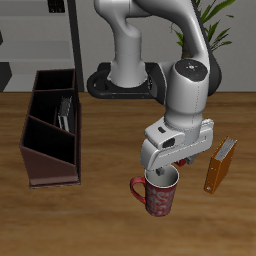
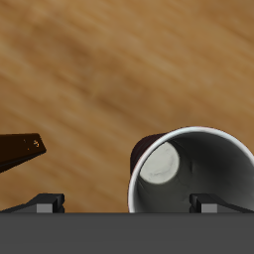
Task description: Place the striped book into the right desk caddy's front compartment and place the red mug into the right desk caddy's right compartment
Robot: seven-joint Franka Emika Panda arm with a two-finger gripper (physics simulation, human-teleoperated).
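Note:
The red mug [image 1: 158, 196] stands upright on the table, handle toward the caddy side, pale inside showing [image 2: 193, 169]. My gripper [image 1: 167, 170] hovers just above its rim, open. In the wrist view the gripper [image 2: 129, 203] has one fingertip [image 2: 213, 201] over the mug's mouth and the other outside it, so the mug's wall lies between them. The right desk caddy [image 1: 40, 160] sits well away from the mug across the table. A thin grey striped book [image 1: 65, 113] stands inside one of its slanted-divider sections; I cannot tell which.
An orange book [image 1: 221, 165] stands on the table beside the mug, on the side away from the caddy; its corner [image 2: 20, 149] shows in the wrist view. The robot's base and a pale shelf stand behind.

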